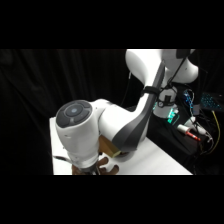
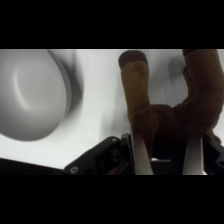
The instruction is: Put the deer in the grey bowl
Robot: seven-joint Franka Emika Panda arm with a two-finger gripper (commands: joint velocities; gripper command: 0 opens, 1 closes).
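Note:
In the wrist view the deer (image 2: 165, 115), a dark reddish-brown soft toy, sits between my two metal fingers (image 2: 140, 155), and two of its limbs stick out past them. My gripper (image 2: 166, 157) is shut on the deer. The grey bowl (image 2: 30, 95) lies on the white table to the left of the toy, apart from it, with nothing inside it. In the side view the arm's big white wrist joint (image 1: 77, 130) covers the gripper. Only brown bits of the deer (image 1: 109, 166) show under it at the lower edge.
The white table (image 1: 150, 160) runs right of the arm to an edge. Beyond that edge, at the right, are cables and electronics (image 1: 192, 117). Black curtains close off the back.

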